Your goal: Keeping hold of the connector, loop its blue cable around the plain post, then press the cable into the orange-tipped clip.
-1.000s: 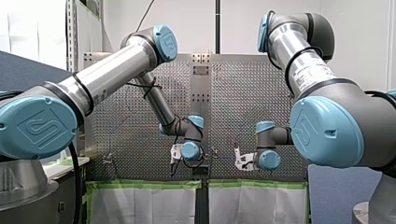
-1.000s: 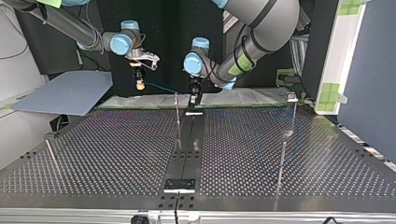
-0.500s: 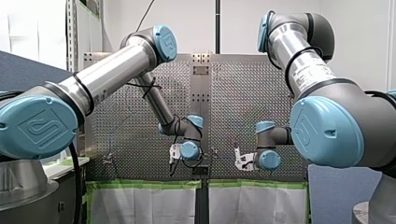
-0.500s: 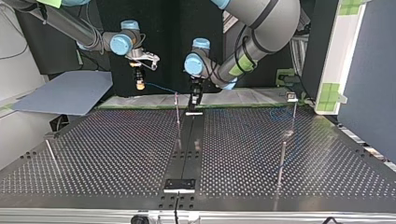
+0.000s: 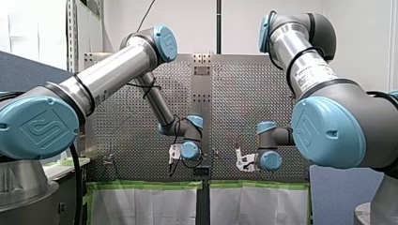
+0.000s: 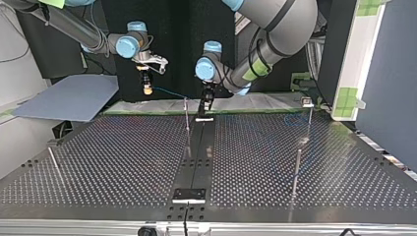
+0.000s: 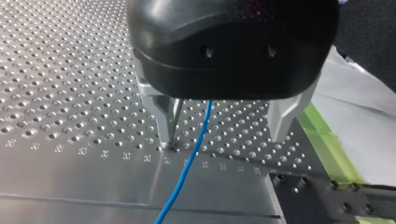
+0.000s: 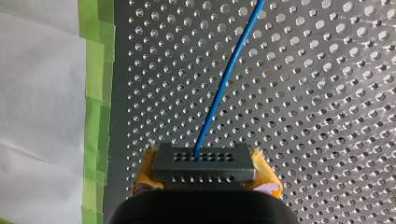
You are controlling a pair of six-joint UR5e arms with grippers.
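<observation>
perforated table [image 5: 244,93] stands behind both arms in the front view. top view: blue cable [image 6: 169,92] runs from my right gripper [image 6: 146,89] toward the plain post [image 6: 187,123]. left wrist view: my left gripper [image 7: 222,136] gapes wide, cable between its fingers. right wrist view: yellow pads [image 8: 266,176] clamp the connector [image 8: 203,168].

This is a robotics lab or test cell. Two bare industrial arms, my left arm [image 5: 108,77] and my right arm [image 5: 307,70], fill the sides of the front view over a perforated metal table [image 6: 123,162]. Green tape [image 5: 141,184] holds white sheeting [image 5: 141,206] along its lower edge. A plain white wall [image 5: 244,23] stands behind, and a grey-blue panel [image 6: 69,98] lies at the top view's left.
</observation>
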